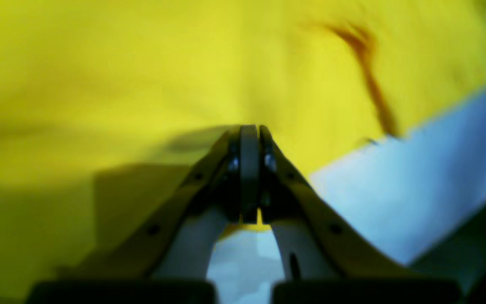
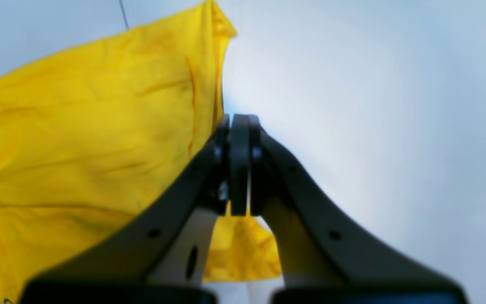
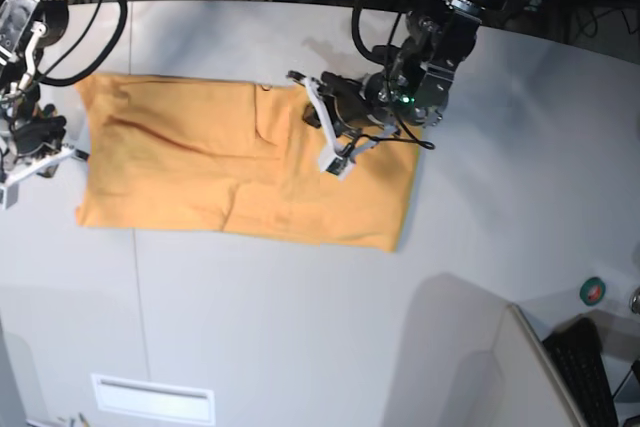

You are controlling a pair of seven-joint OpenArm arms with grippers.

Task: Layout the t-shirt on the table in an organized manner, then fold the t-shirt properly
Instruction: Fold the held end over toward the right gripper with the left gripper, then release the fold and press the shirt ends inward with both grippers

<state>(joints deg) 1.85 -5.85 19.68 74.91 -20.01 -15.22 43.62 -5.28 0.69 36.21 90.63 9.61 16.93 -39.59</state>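
The orange t-shirt [image 3: 200,162] lies spread flat on the white table [image 3: 480,197], with a fold edge running down its middle. My left gripper [image 1: 250,131] is shut and sits low over the shirt's right half [image 1: 141,84]; it also shows in the base view [image 3: 325,127]. No cloth shows between its tips, and the view is blurred. My right gripper [image 2: 238,120] is shut beside the shirt's left hem [image 2: 99,126], over bare table [image 2: 373,126]; it also shows in the base view [image 3: 60,152]. Cloth shows beneath its finger bases. The lettering and tag are hidden.
A thin dark seam [image 3: 135,277] runs down the table left of centre. A green tape roll [image 3: 593,290], a keyboard [image 3: 590,372] and an upright panel [image 3: 530,367] stand at the front right. Cables lie along the back edge.
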